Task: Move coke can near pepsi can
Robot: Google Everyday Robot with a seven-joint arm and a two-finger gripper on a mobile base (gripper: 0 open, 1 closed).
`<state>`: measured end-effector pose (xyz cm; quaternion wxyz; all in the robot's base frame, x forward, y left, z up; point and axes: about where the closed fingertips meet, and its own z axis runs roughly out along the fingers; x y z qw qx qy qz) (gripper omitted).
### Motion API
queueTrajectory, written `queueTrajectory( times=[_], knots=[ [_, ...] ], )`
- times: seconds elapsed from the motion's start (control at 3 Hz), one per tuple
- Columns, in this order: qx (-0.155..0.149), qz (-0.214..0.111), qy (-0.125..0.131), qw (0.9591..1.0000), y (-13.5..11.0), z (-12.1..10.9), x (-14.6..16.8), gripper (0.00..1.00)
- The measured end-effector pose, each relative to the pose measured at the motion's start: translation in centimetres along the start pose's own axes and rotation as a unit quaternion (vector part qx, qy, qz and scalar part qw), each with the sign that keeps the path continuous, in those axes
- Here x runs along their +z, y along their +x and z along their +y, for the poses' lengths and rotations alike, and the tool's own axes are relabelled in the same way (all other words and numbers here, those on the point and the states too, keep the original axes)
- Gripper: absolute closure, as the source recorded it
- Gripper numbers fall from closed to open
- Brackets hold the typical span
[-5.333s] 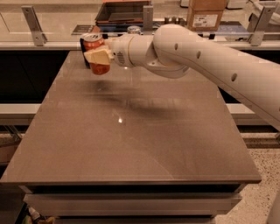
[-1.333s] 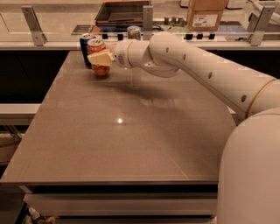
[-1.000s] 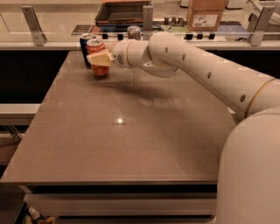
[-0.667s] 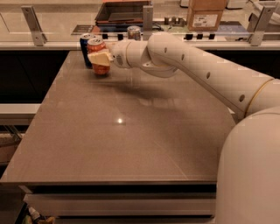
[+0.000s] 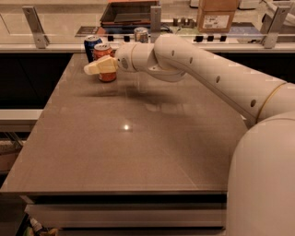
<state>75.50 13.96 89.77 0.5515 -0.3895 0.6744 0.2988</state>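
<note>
The coke can (image 5: 103, 50), red-orange with a silver top, stands at the far left of the table (image 5: 138, 152). The dark blue pepsi can (image 5: 91, 46) stands right behind it to the left, almost touching. My gripper (image 5: 93, 68) reaches in from the right and sits at the coke can's middle, crossing in front of it. The can's base rests on or just above the table top.
A slim silver-grey can (image 5: 141, 34) stands beyond the table's back edge, behind my arm (image 5: 193, 69). A counter with a dark tray (image 5: 126, 11), a cardboard box (image 5: 216, 16) and metal posts runs behind the table. The table's left edge is close to the cans.
Over the last seconds my gripper carried the coke can down and slightly right, beside the pepsi can. In the last second the gripper tip has shifted slightly left.
</note>
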Motion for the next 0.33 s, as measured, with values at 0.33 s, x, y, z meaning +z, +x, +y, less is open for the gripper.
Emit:
queueTrajectory(
  times=[0.33],
  knots=[
    [0.0,0.0,0.0,1.0,0.0,0.01,0.01,0.0]
  ],
)
